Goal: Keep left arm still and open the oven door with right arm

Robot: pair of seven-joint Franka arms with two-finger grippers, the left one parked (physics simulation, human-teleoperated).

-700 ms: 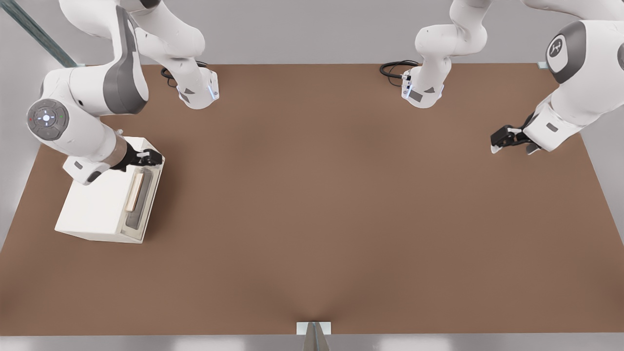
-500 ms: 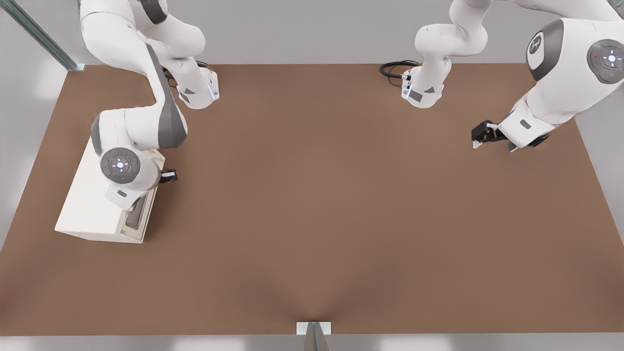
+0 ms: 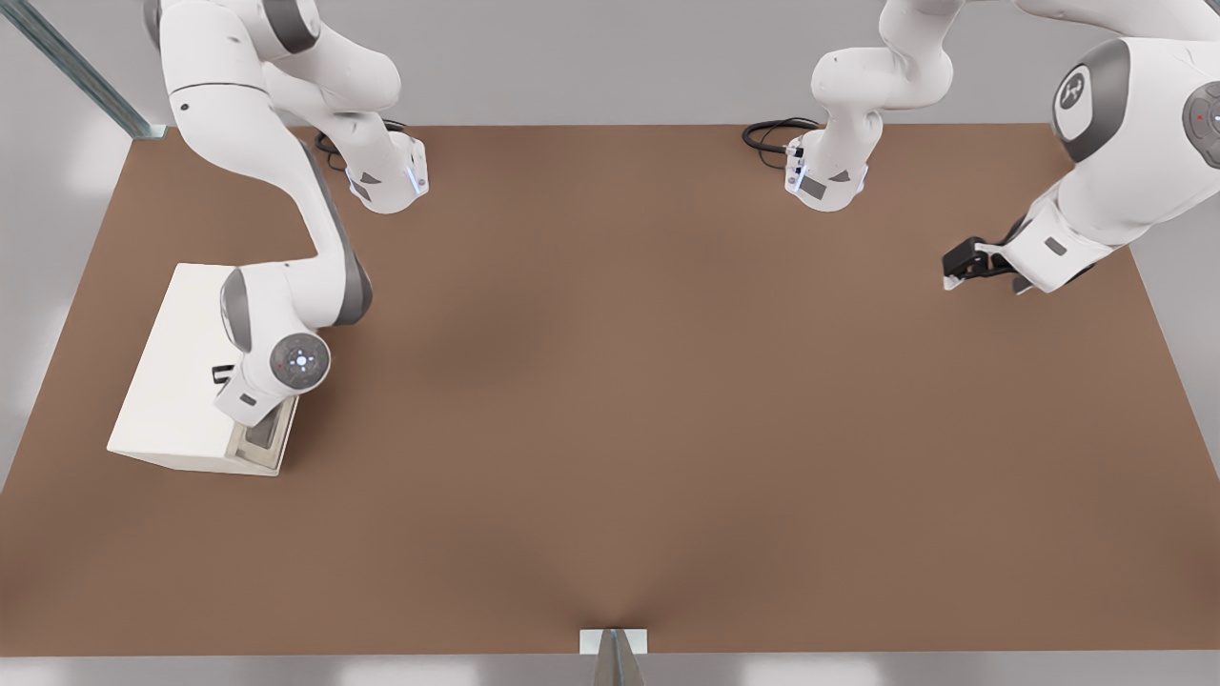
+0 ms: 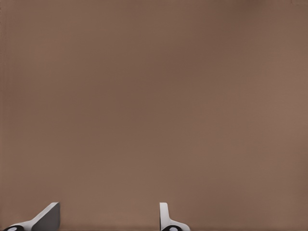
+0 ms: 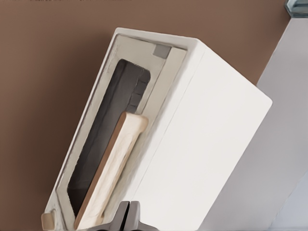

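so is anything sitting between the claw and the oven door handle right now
Nothing visible does. The right wrist view shows the claw right at the near end of the tan handle on the oven door, with no object between them.

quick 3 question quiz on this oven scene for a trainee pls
1. True or false: the cream-framed oven door with dark glass window is closed flush with the white box.
2. The working arm's black gripper is closest to which? A) pale tan bar handle B) brown table C) black cable
3. Fill in: its jaws are ____.
Key: 1 true; 2 A; 3 shut
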